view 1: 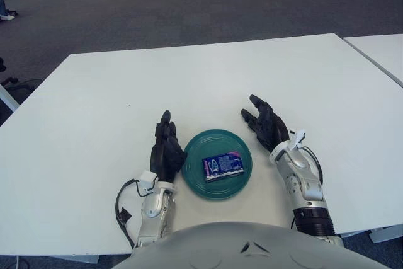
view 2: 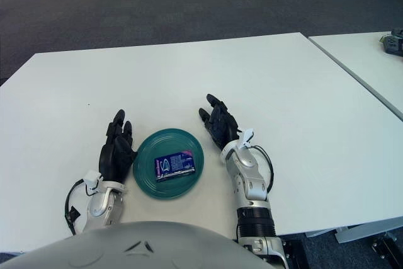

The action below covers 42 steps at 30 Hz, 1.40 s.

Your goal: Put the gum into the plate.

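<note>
Left eye view: the right hand [view 1: 267,126] shows just right of the plate [view 1: 195,177], fingers spread and relaxed, holding nothing, palm turned toward the plate, its forearm running back toward the robot's body. The left hand [view 1: 166,149] shows against the plate's left rim, fingers straight and together, pointing away from the robot, holding nothing. The gum [view 1: 222,165] lies flat in the middle of the teal plate, apart from both hands. The plate sits on the white table [view 1: 189,80].

Right eye view: the same layout, with the right hand [view 2: 218,124] loosely open beside the plate [view 2: 146,181] and clear of its rim. This view also shows a second table [view 2: 365,61] at the right with a small dark object [view 2: 393,40] on its far edge.
</note>
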Tool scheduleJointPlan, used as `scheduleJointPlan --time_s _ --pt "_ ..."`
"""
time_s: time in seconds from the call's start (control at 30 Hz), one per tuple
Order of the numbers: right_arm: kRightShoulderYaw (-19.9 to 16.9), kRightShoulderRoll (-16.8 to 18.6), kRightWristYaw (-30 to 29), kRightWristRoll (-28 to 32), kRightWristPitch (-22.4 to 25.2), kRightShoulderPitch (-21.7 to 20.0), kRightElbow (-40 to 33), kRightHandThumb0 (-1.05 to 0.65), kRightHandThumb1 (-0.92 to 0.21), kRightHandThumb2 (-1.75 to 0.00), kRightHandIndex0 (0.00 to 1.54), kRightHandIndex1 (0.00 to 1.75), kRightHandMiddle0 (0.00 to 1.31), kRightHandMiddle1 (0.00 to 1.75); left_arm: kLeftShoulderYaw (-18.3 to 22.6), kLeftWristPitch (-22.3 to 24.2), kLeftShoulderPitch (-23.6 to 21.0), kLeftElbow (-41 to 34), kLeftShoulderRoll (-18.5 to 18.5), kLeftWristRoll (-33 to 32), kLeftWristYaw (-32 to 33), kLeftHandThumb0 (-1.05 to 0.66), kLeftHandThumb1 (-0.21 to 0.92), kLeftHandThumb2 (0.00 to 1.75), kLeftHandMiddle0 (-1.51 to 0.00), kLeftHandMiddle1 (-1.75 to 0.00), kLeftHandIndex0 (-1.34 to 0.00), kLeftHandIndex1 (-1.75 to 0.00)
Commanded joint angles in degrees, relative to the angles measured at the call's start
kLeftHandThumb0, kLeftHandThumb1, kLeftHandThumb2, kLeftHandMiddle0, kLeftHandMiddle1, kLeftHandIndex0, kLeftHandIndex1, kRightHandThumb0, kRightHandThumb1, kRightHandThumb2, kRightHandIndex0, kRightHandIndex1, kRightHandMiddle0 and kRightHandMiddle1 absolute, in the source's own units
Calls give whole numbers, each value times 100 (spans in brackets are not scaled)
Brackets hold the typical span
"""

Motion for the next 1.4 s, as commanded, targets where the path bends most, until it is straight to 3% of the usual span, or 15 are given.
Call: scheduleJointPlan --time_s 0.0,0.2,0.4,0.53,0.67,0.73,0.87,1.0,1.17,1.37 --pt "33 -7 -143 -197 117 279 445 -98 -92 -100 22 2 0 45 75 223 407 334 -178 -48 8 -105 92 105 -4 0 0 -25" --pt "162 -35 -69 -313 -202 361 580 -98 -92 -101 20 0 0 43 80 269 411 325 -174 9 21 -105 92 105 -4 0 0 -24" --pt "489 -242 -67 -833 -565 424 738 -99 -92 -100 19 0 0 40 53 212 402 345 -143 121 12 -104 92 102 -3 0 0 -23" --pt "598 -355 -79 -1078 -722 441 795 -97 -92 -95 18 0 0 39 40 91 403 369 -151 113 -76 -102 92 91 -1 0 0 -16" --pt "585 -421 50 -1067 -966 418 846 -94 -92 -80 17 0 0 40 21 168 442 266 -147 108 -95 -101 92 79 0 0 0 -7" --pt "556 -423 140 -997 -1091 390 903 -89 -92 -62 19 1 0 41 -1 297 480 161 -115 175 -51 -100 92 73 0 0 0 -4" --pt "469 -339 271 -823 -1242 319 1028 -67 -73 -42 21 1 0 53 -5 427 529 54 -85 299 21 -95 92 41 0 0 0 -1" --pt "425 -284 298 -749 -1322 289 1105 -57 -56 -54 22 0 0 59 4 461 569 -13 -101 315 23 -91 92 23 0 0 0 0" --pt "336 -216 291 -677 -1391 233 1214 -48 -40 -71 25 1 0 68 -23 490 643 -120 -118 350 29 -87 89 14 0 0 0 0" --pt "311 -213 198 -750 -1471 217 1276 -50 -37 -77 28 1 0 73 -50 511 712 -227 -132 420 72 -88 88 10 0 0 0 0"
